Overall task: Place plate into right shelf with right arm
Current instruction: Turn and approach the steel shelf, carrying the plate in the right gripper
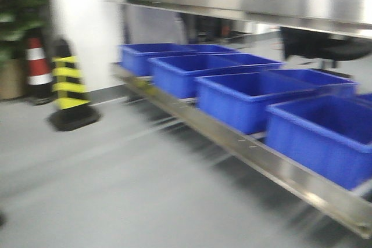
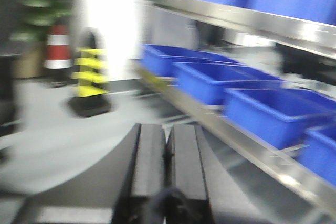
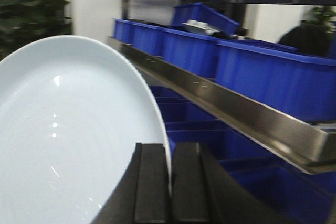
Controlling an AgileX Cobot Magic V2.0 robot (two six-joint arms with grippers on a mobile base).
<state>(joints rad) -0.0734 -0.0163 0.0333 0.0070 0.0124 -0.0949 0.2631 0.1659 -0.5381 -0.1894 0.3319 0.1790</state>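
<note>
In the right wrist view my right gripper (image 3: 169, 148) is shut on the rim of the white plate (image 3: 68, 129), which stands on edge and fills the left of that view. The steel shelf (image 3: 247, 116) with blue bins (image 3: 273, 77) runs along the right, close beside the plate. In the front view the shelf's steel front lip (image 1: 244, 149) carries a row of blue bins (image 1: 250, 100); the plate and both grippers are out of that view. In the left wrist view my left gripper (image 2: 167, 129) is shut and empty, above the grey floor near the shelf lip (image 2: 231, 129).
A yellow-and-black cone (image 1: 70, 88) and a red-and-white cone (image 1: 38, 65) stand on the grey floor at the left by a white wall. A green plant (image 1: 17, 10) is at the far left. An upper steel shelf level (image 1: 244, 4) holds more blue bins.
</note>
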